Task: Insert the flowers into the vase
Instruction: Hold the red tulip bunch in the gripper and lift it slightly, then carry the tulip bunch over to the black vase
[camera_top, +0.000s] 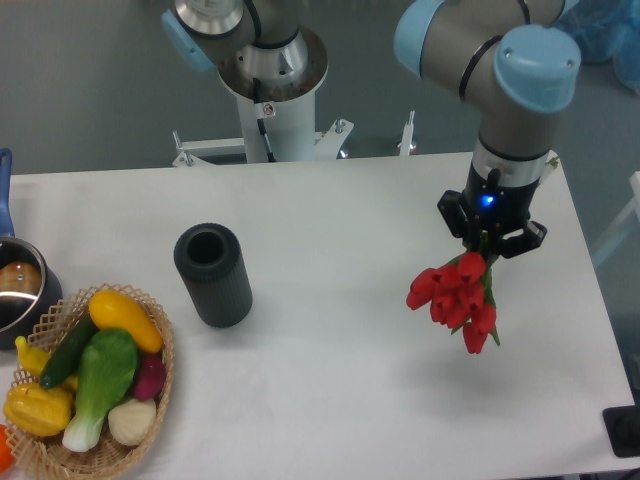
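The flowers (455, 296), a bunch of red tulip buds with a little green showing, hang from my gripper (489, 250) above the right part of the white table. The gripper is shut on their stems, which are mostly hidden under it. The buds point down and toward the camera, lifted off the table. The vase (213, 274), a dark grey ribbed cylinder with an open round mouth, stands upright left of centre, well to the left of the gripper.
A wicker basket (150, 400) with yellow, green and purple vegetables sits at the front left corner. A shiny metal pot (20, 290) with a blue handle is at the left edge. The arm's base (270, 90) stands behind the table's far edge.
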